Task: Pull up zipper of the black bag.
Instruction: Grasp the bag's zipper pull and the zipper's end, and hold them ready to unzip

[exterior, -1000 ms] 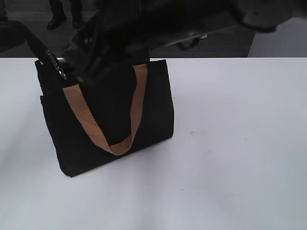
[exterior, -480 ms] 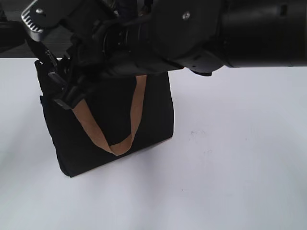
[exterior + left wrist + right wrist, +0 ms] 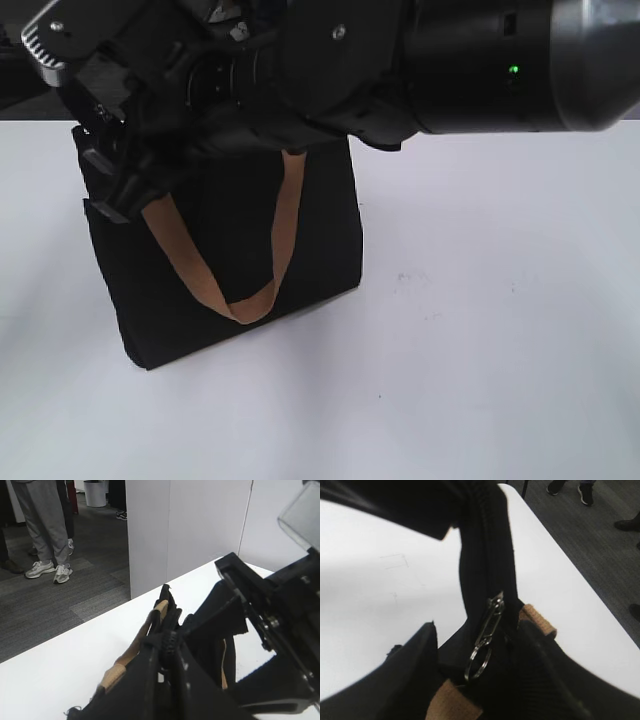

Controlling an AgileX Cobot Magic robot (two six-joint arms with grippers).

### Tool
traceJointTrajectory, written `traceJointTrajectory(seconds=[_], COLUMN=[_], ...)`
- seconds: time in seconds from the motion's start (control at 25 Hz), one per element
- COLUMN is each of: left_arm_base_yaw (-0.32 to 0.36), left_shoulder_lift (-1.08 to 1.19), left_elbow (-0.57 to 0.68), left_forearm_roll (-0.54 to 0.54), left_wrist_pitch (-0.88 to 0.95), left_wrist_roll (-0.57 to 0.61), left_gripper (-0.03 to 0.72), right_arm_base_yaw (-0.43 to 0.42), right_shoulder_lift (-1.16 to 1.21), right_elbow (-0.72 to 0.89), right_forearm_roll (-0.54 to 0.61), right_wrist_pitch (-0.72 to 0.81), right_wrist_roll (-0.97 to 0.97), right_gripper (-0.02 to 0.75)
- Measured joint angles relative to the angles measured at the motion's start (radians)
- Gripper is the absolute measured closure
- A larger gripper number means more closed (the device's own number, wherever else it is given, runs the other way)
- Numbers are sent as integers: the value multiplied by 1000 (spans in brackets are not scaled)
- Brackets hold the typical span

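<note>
The black bag point(image 3: 230, 250) stands on the white table point(image 3: 480, 350), a tan handle point(image 3: 190, 265) hanging down its front. My right arm reaches across from the right, and its gripper point(image 3: 105, 185) is at the bag's top left corner. In the right wrist view the zipper point(image 3: 482, 555) runs along the top edge. Its silvery pull with a ring point(image 3: 485, 635) hangs free between my right gripper's point(image 3: 477, 647) open fingers. In the left wrist view my left gripper point(image 3: 167, 647) is shut on the bag's top edge at the zipper's end.
The bag stands close to the table's far edge, with grey floor beyond. People's legs point(image 3: 47, 530) and a white partition point(image 3: 190, 525) stand past that edge. Bare white table lies to the right of the bag and in front of it.
My right arm has shifted a little left and nearer the exterior camera, now filling the top of that view. The bag has stayed in place.
</note>
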State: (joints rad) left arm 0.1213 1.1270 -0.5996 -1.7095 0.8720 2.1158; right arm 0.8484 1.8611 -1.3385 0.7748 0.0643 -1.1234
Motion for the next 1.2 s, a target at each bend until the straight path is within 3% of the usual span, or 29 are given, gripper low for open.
traceJointTrajectory(seconds=[0.68,1.08,1.2], left_arm_base_yaw=[0,0,0], left_shoulder_lift=[0,0,0], left_elbow=[0,0,0], left_forearm_roll=[0,0,0], left_wrist_pitch=[-5,-5,-6], left_wrist_roll=[0,0,0], left_gripper=[653,653,653], right_arm_base_yaw=[-17,-17,-17], right_shoulder_lift=[26,26,26], right_elbow=[0,0,0], right_forearm_roll=[0,0,0], right_wrist_pitch=[29,29,29], right_wrist_roll=[-1,-1,-1], right_gripper=[381,724,738])
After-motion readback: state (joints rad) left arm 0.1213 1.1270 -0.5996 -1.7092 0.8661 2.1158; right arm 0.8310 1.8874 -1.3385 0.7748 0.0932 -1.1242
